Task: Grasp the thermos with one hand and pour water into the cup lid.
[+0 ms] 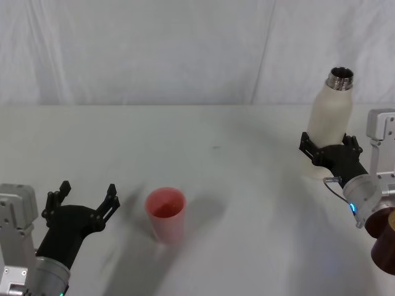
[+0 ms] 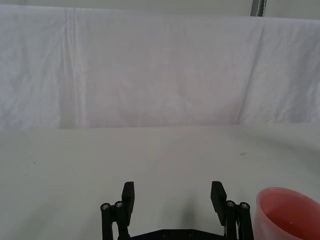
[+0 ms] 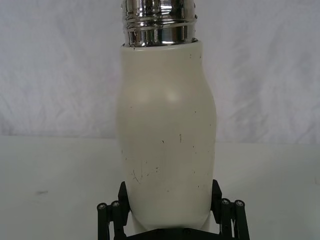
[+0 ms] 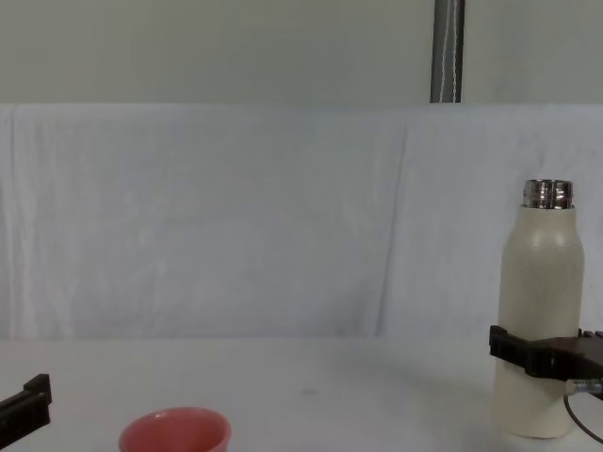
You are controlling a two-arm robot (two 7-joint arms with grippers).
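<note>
The right gripper point(image 1: 328, 150) clasps the upright thermos point(image 1: 329, 123) at the frame's right. The cup lid point(image 1: 165, 213) stands lower centre, well apart, beside the open left gripper point(image 1: 86, 197).

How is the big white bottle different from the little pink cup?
The thermos is tall and cream-white with a shiny steel neck; the cup lid is short, wide and salmon-pink. The thermos stands on the robot's right side; the cup lid sits nearer the left. The right gripper has its fingers around the thermos, while the left gripper is open beside the cup lid, not touching it. Both stand upright on the white table with open tops.
</note>
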